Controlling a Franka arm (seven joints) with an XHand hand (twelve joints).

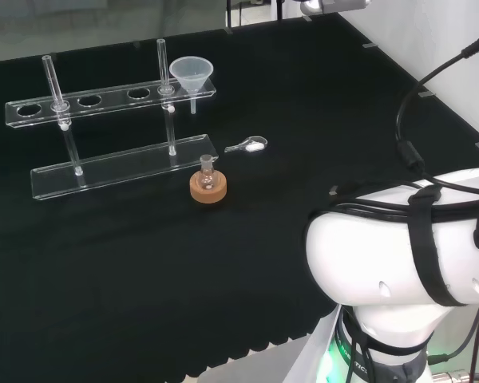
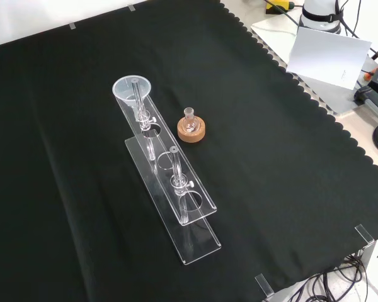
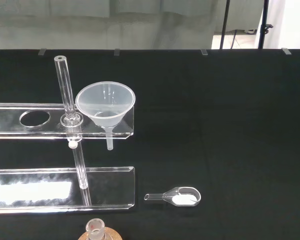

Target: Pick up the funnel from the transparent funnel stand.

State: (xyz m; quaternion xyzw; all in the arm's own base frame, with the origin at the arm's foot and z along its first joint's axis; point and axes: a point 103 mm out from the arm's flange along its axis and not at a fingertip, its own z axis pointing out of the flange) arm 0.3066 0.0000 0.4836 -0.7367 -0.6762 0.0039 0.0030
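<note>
Black cloth [image 1: 223, 263] carries the clear funnel stand [image 1: 104, 136], the funnel [image 1: 191, 73] seated in its end hole; the hand's state cannot be told.

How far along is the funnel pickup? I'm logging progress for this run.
Nothing looks done yet: the funnel sits in the end hole of the transparent funnel stand, its stem hanging below the upper shelf. Nothing is in hand: the wrist view looks at the funnel from a distance. Left to do: the approach, the grasp and lifting the funnel up out of its hole.
</note>
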